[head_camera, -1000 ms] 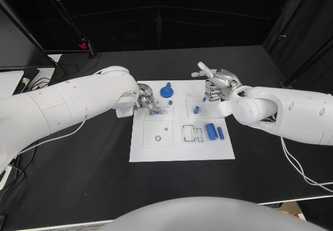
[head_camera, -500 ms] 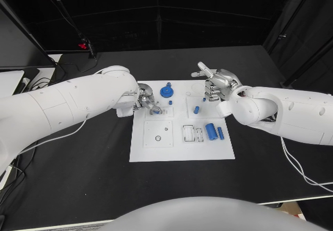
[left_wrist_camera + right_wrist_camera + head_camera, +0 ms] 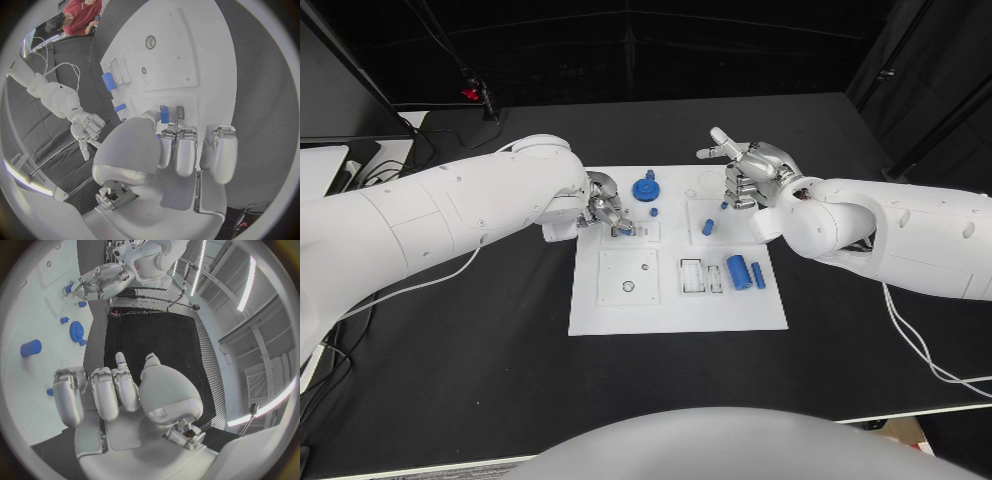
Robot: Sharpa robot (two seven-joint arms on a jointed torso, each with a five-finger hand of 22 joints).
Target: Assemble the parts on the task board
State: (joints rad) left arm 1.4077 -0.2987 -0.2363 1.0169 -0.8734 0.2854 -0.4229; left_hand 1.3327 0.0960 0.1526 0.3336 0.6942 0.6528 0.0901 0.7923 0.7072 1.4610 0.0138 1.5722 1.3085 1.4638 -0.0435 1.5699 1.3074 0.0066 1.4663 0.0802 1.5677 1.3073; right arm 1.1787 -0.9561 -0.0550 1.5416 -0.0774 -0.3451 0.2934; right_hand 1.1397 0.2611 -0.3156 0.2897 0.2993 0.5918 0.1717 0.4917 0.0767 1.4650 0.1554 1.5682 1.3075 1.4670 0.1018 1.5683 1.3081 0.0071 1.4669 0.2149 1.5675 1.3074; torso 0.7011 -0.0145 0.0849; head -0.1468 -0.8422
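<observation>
Left robot hand (image 3: 606,212) sits low over the upper-left part of the task board (image 3: 678,312) in the head view, its fingers curled down onto the white plate beside a small blue part (image 3: 623,231); from this angle I cannot tell whether it grips that part. Right robot hand (image 3: 750,172) hovers above the board's upper-right corner with its fingers apart and nothing in them. On the board, a blue gear-like part (image 3: 645,189) stands near the top, with a small blue peg (image 3: 655,212) just below it. Another small blue part (image 3: 708,228) lies right of centre, and a thick blue cylinder (image 3: 738,273) lies beside a slimmer blue pin (image 3: 759,277) near the board's right edge. The board rests on the black worktop (image 3: 473,350).

From the left wrist view, the left robot hand (image 3: 181,150) has its fingers bent together, their tips closed around a short blue part (image 3: 165,114) that stands against the board (image 3: 200,60). The blue cylinder (image 3: 109,81) and a smaller blue piece (image 3: 120,107) lie farther along the plate.

From the right wrist view, the right robot hand (image 3: 119,390) holds nothing, its fingers side by side and slightly curled, clear of the board (image 3: 37,305). The blue gear (image 3: 77,331) and the cylinder (image 3: 30,348) lie on the plate beyond them, and the left robot hand (image 3: 94,285) is seen across the board.
</observation>
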